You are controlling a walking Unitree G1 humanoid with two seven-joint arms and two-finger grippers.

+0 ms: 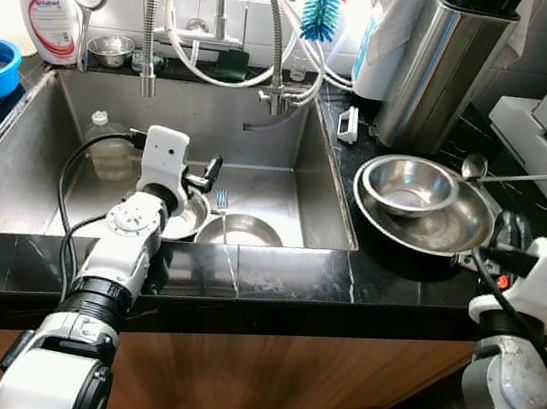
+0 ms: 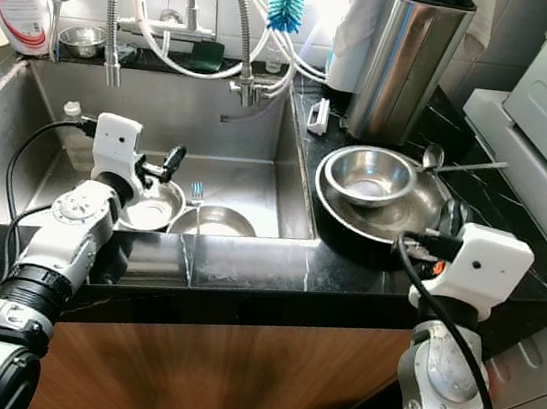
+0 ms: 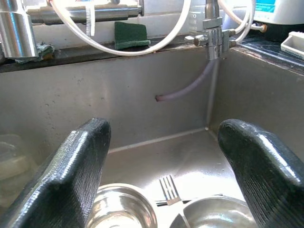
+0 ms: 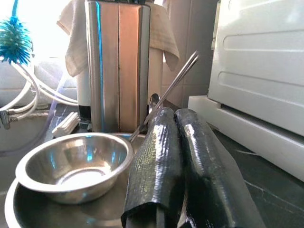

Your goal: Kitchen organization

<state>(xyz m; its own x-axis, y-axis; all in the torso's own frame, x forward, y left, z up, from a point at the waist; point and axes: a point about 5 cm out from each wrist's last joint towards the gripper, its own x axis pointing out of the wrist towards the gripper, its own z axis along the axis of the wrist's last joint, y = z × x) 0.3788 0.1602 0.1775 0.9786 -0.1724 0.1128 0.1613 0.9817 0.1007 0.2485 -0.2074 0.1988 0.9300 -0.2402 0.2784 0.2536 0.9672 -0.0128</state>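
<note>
The left gripper [image 1: 199, 177] hangs spread over a small bowl [image 1: 187, 215] at the sink's [image 1: 287, 181] front edge, beside a fork [image 1: 221, 203]. I'd lower straight and pinch the rim. The right gripper [image 4: 183, 161] rests pressed together by the counter bowls [image 1: 412, 185].

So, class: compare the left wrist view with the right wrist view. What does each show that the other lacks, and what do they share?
Left wrist view: the left gripper, fingers wide open, over the sink basin, with a fork between two steel bowls, and a green scouring pad on the ledge.

Right wrist view: the right gripper, fingers shut together, beside a small steel bowl nested in a larger bowl, with a ladle, a tall steel canister and a blue bottle brush.

Shared: the white hoses at the tap.
</note>
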